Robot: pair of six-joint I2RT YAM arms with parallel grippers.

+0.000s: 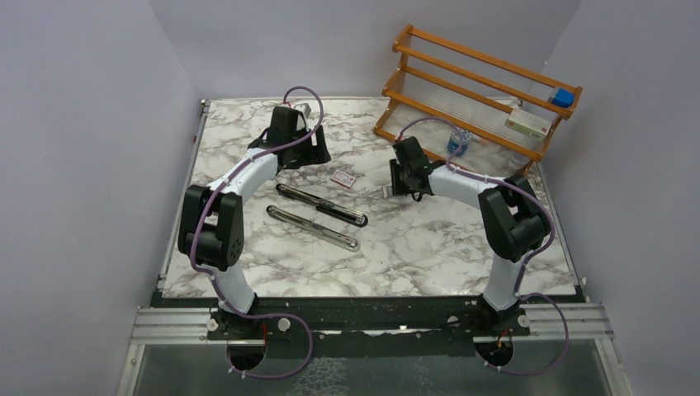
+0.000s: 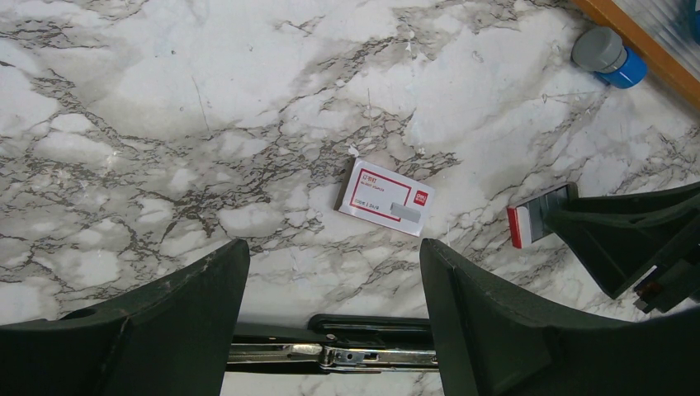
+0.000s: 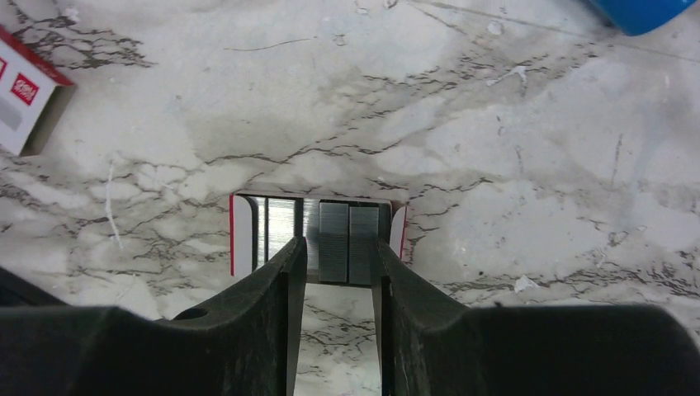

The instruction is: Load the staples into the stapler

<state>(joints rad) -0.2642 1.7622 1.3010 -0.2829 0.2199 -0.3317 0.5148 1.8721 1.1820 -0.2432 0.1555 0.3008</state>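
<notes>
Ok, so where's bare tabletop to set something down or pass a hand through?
Biggest bare marble: the near right, between the staplers and the right arm. Another patch at the back, between the left arm and wooden rack. Crowded: the centre, where staplers, box sleeve and staple tray cluster.

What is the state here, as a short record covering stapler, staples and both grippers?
stapler: opened flat on the table, two of them side by side
tray: open, staple strips inside
box sleeve: lying flat on the table, apart from the tray
left gripper: open, empty, near the box sleeve
right gripper: over the tray, fingers either side of two strips; grip unclear
</notes>
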